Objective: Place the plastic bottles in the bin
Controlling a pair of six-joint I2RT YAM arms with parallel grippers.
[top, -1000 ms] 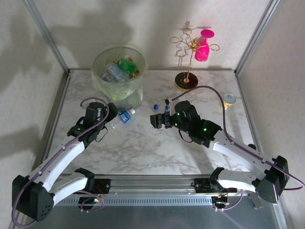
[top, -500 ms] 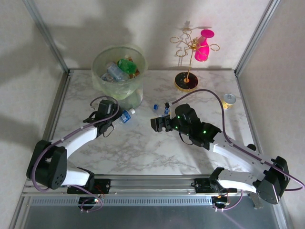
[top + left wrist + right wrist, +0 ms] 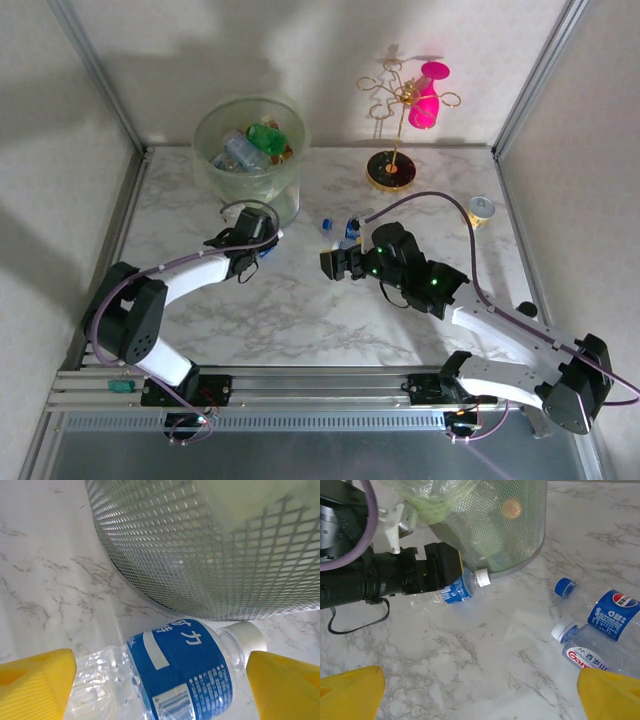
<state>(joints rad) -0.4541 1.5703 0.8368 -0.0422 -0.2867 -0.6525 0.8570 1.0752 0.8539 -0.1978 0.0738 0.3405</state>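
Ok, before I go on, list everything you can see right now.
bin: one, pale green, back left.
bottles in bin: several, clear and green, count unclear.
bottle by bin: one, clear, blue label, white cap, lying beside bin's base.
loose bottles: two, clear, blue-capped and white-capped, mid-table.
can: one, silver, right side.
wire stand: one, gold, black base, back centre.
cup: one, pink, on stand.
table: one, white marble.
left gripper: one, yellow-fingered, open, straddling that bottle.
right gripper: one, yellow-fingered, open, empty, facing loose bottles.
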